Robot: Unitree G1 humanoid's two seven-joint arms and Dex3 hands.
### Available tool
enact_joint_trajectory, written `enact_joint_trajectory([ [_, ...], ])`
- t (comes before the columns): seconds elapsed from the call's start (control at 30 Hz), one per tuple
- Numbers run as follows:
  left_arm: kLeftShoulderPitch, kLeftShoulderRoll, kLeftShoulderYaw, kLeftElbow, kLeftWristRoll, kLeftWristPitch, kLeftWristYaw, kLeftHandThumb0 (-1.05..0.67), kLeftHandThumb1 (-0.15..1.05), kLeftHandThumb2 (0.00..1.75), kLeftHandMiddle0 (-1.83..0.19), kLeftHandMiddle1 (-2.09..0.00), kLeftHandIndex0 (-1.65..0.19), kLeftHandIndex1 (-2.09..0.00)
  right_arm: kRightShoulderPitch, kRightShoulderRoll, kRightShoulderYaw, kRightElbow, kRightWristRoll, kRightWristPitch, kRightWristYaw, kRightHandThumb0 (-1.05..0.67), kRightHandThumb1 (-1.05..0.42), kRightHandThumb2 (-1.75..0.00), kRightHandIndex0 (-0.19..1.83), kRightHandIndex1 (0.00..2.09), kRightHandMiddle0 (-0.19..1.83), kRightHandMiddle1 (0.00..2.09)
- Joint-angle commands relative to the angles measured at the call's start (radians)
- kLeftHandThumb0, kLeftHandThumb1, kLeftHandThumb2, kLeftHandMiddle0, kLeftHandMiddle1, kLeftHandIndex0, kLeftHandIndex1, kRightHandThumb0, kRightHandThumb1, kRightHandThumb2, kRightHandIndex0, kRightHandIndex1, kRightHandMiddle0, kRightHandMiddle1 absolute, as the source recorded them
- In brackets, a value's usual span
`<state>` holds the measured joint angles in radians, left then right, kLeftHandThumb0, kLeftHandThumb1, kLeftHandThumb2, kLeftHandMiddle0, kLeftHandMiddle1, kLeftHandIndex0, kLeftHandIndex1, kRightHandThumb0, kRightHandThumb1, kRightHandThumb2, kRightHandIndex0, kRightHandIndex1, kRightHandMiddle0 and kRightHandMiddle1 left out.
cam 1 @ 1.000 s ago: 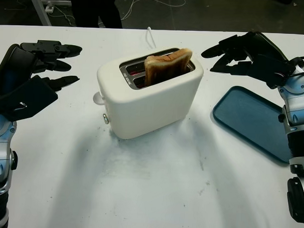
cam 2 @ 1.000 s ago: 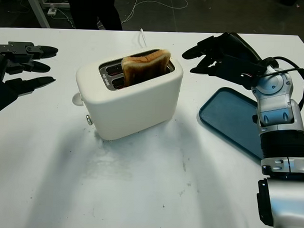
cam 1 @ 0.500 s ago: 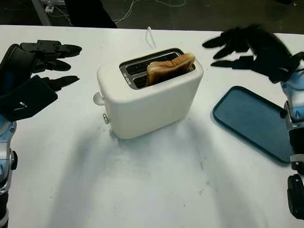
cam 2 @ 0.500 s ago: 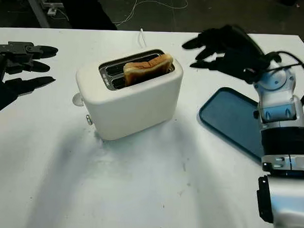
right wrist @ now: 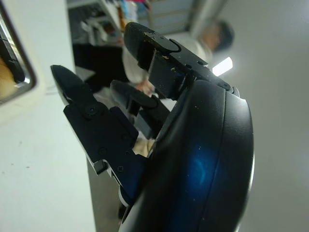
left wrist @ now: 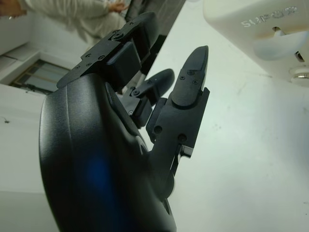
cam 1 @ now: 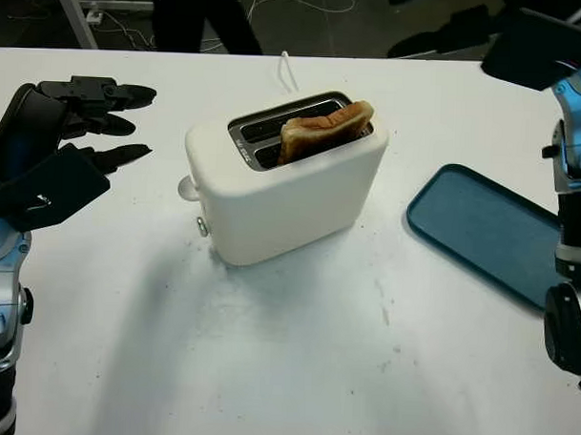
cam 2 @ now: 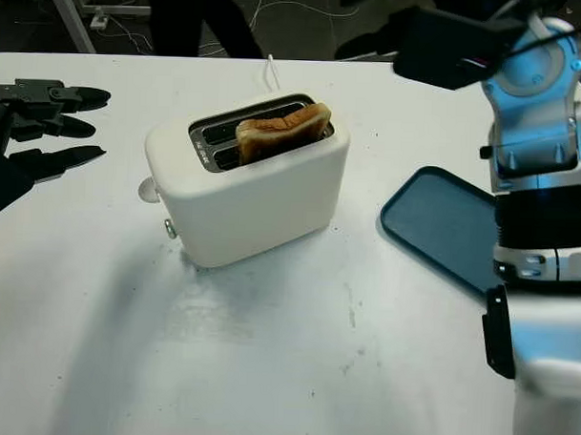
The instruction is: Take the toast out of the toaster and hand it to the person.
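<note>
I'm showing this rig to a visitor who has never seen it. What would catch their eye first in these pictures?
The cream toaster in the middle of the white table, with a browned slice of toast leaning in its slot. Next, the two black robot hands, both open: the left hand by the table's left edge, the right hand raised over the far right corner. A dark blue tray lies to the toaster's right.

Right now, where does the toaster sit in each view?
Left eye: toaster at centre.
Right eye: left of centre.
Left wrist: its lever end past the open left hand.
Right wrist: its slot rim past the open right hand.
Shared landmark: lever knob.
</note>
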<state>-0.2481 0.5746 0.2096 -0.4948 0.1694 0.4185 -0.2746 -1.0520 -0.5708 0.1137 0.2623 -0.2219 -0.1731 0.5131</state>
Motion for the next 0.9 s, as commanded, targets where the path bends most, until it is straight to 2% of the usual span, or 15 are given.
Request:
enact_joint_trajectory([
  [0.0,0.007,-0.007,0.007,-0.011,-0.002,0.009,0.004,-0.18,0.85,0.00,-0.65,-0.58,-0.84,0.00,-0.025,0.011,0.040,0.033,-0.022,-0.092,0.012,-0.22,-0.44,-0.01,1.01,0.32,1.06,0.07],
  [0.07,0.007,-0.004,0.005,-0.003,0.001,-0.008,0.006,-0.18,0.85,0.00,-0.65,-0.59,-0.84,0.00,-0.032,0.014,0.070,0.064,-0.048,-0.132,0.017,-0.37,-0.44,-0.01,1.03,0.30,1.07,0.06],
  [0.13,0.007,-0.003,0.003,-0.002,0.004,-0.007,0.006,-0.19,0.85,0.00,-0.66,-0.59,-0.85,-0.01,-0.035,0.021,0.093,0.068,-0.060,-0.118,0.040,-0.42,-0.45,-0.01,1.01,0.28,1.07,0.05],
  [0.27,0.007,-0.008,0.004,-0.005,0.002,-0.004,0.009,-0.18,0.85,0.00,-0.66,-0.59,-0.85,-0.01,-0.041,0.032,0.124,0.088,-0.067,-0.126,0.084,-0.35,-0.47,-0.01,0.99,0.27,1.04,0.03],
  [0.37,0.010,-0.006,0.002,-0.008,0.010,0.002,0.007,-0.19,0.85,0.00,-0.66,-0.58,-0.85,-0.01,-0.040,0.047,0.133,0.117,-0.080,-0.158,0.074,-0.39,-0.47,0.00,1.03,0.31,1.06,0.04],
  [0.5,0.012,-0.009,0.004,-0.001,0.007,-0.010,0.008,-0.20,0.85,0.00,-0.66,-0.58,-0.85,-0.01,-0.033,0.048,0.141,0.137,-0.084,-0.180,0.084,-0.49,-0.50,-0.01,0.98,0.36,1.04,0.02],
  [0.67,0.012,-0.004,0.001,-0.015,0.013,0.014,0.003,-0.19,0.86,0.00,-0.66,-0.58,-0.85,0.00,-0.021,0.040,0.148,0.151,-0.092,-0.198,0.089,-0.51,-0.54,-0.01,0.90,0.45,1.02,0.01],
  [0.87,0.011,-0.012,0.003,-0.001,0.007,-0.011,0.011,-0.19,0.85,0.00,-0.67,-0.58,-0.86,-0.01,-0.013,0.040,0.148,0.166,-0.096,-0.208,0.090,-0.51,-0.56,0.00,0.84,0.59,1.03,0.01],
])
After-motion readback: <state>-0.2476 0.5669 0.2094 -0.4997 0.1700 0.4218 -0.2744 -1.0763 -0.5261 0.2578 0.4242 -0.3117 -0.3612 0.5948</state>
